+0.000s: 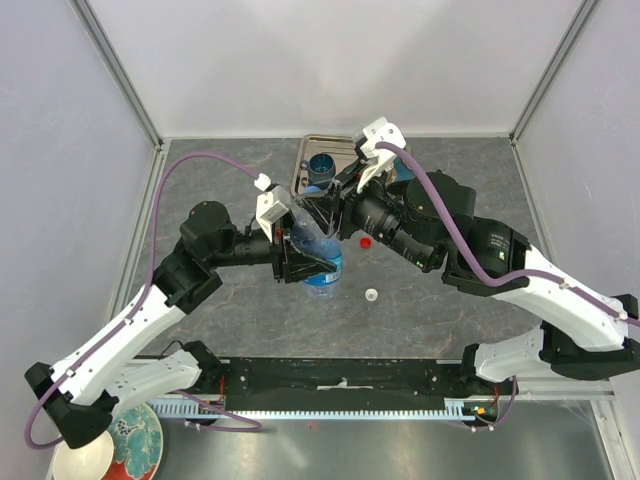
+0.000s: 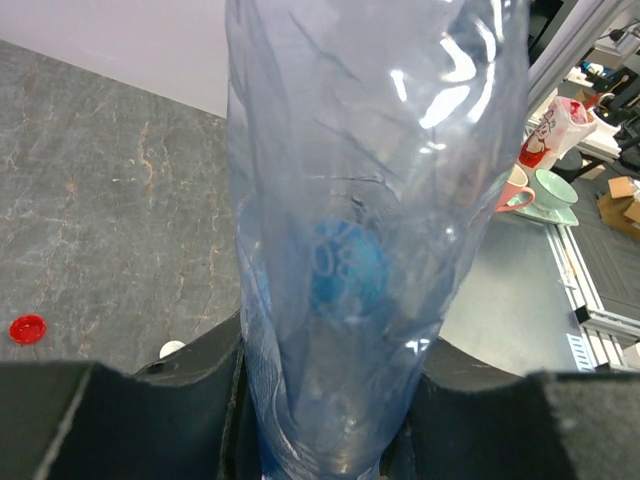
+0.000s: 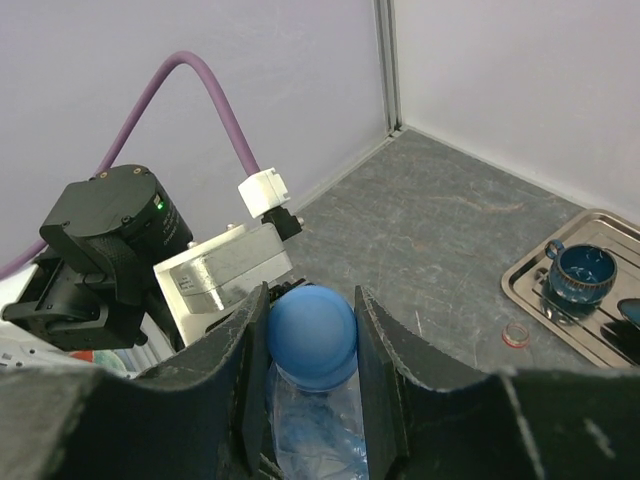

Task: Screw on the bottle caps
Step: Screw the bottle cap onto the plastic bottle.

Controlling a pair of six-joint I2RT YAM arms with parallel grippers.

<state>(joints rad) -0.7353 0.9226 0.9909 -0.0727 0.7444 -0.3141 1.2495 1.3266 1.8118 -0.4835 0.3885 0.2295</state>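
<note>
bottle [image 1: 323, 268], clear, blue-tinted and creased, sits in the left gripper [image 1: 303, 256] over the middle of the counter [image 1: 200, 190]. the gripper's two black fingers [image 2: 150, 410] press against its sides from left and right, pinching it. in the top view the bottle lies tilted, its base toward the near edge and its neck pointing away toward the back. whether its base touches the counter cannot be told.

behind it, at the back edge of the counter, lies a metal tray [image 1: 300, 170] with a dark blue cup [image 1: 322, 166] standing in it.

on the bottle's neck sits the blue cap [image 3: 311, 335], round and smooth. the right gripper [image 3: 311, 345] reaches in from the right and closes on this cap, one black finger on each side of it, both touching it. the left wrist view looks along the bottle, and the blue cap shows through the plastic as a blurred blue disc.

just right of the two grippers, the red cap [image 1: 366, 241] lies on the bare counter. the white cap [image 1: 371, 295] lies nearer the arm bases, apart from the red one, and neither is touched by a gripper.
</note>
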